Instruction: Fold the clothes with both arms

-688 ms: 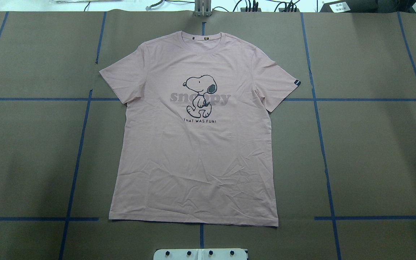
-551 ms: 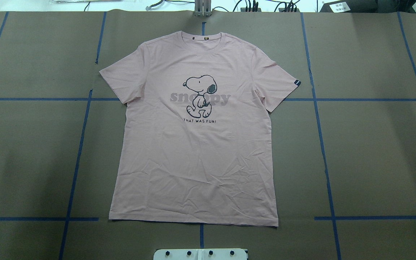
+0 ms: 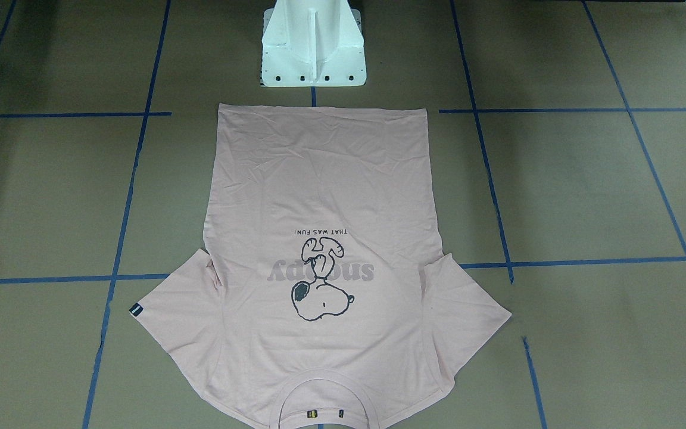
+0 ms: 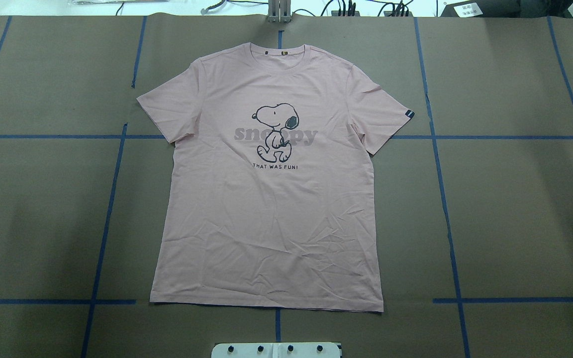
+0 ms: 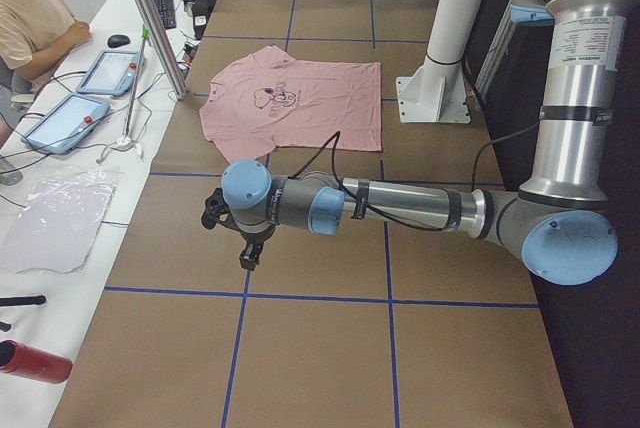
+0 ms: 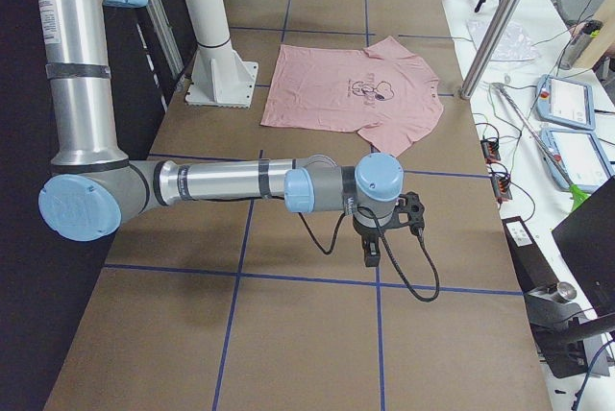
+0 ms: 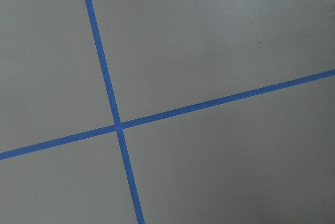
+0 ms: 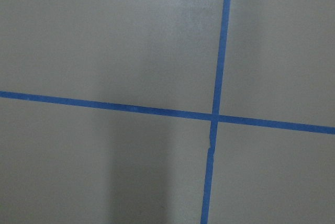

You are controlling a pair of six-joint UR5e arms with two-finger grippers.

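Exterior left alone shows left gripper (image 5: pixel 247 254), exterior right the right gripper (image 6: pixel 372 252), openness unclear, T-shirt (image 4: pixel 266 223) flat.

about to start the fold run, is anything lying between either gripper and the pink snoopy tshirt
Nothing visible does. The left gripper and right gripper hang out beyond the shirt's two sides. Between each and the flat pink Snoopy T-shirt there is only brown paper crossed by blue tape lines.

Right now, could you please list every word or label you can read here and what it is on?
"snoopy": grey lettering across the T-shirt chest.
"THAT WAS FUN!": black, under the Snoopy cartoon.
Too small to read: sleeve tag, collar label, left-arm sticker, right-arm sticker.
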